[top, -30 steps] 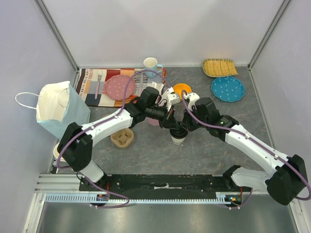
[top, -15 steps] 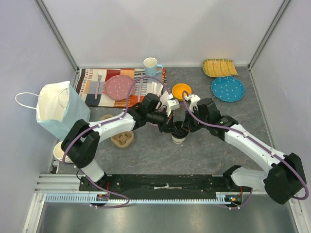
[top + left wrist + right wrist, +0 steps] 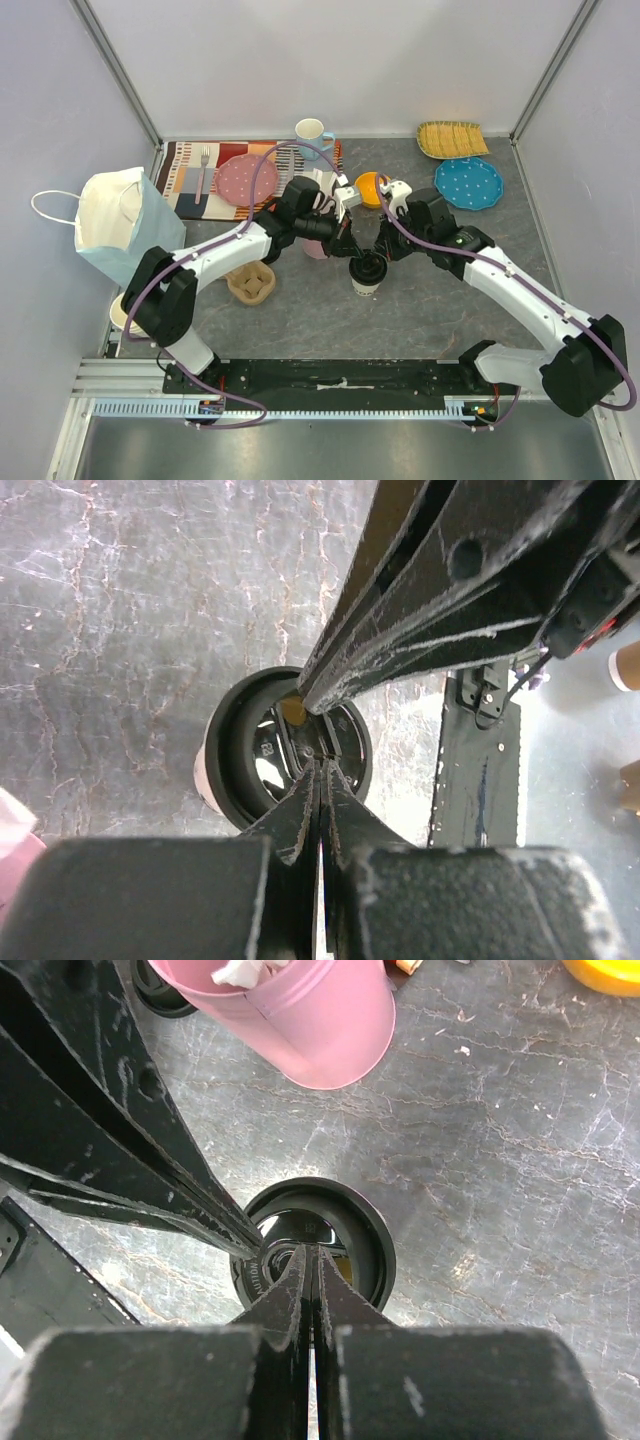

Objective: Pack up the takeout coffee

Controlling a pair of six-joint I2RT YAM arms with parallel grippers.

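left gripper [image 3: 318,766] pinched tight, tips right over the black lid [image 3: 240,752] of the takeout coffee [image 3: 204,780]. right gripper [image 3: 309,693] slants in from the top right, blades together, its tip just beside the left tips. contact with the lid, can't tell. cup upright on the grey marbled table [image 3: 120,610].

On my left a paper bag [image 3: 125,225] stands open by the edge of the table [image 3: 300,310]. Beyond it a striped mat [image 3: 185,165] carries a fork [image 3: 204,170] and a pink plate [image 3: 246,180], with a mug [image 3: 312,132] just past them. An orange bowl [image 3: 368,186], a blue dotted plate [image 3: 468,183] and a yellow woven tray [image 3: 451,139] lie further right. A pink cup [image 3: 320,1020] stands upright.
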